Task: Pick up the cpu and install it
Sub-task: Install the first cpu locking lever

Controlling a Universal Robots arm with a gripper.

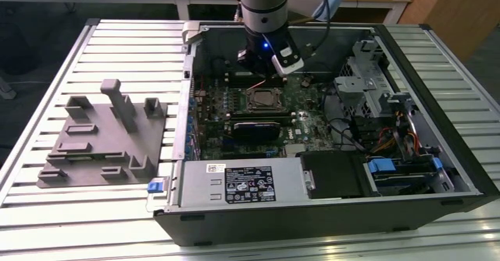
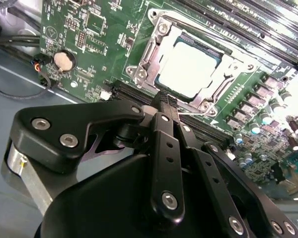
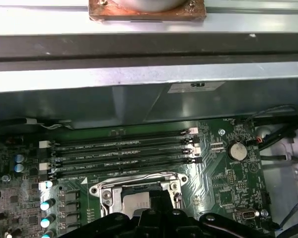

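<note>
So the cpu [image 2: 187, 68] already sits in the motherboard socket [image 2: 161, 29], jaws pressed together just above it, holding nothing. My worry: bumping the unlatched retention frame and shifting the chip.

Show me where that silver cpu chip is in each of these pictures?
Exterior view: the cpu sits in the motherboard socket, just below the gripper.
Second wrist view: the cpu lies inside the metal socket frame.
First wrist view: a pale corner shows beyond the gripper.
Shared landmark: the socket frame.
</note>
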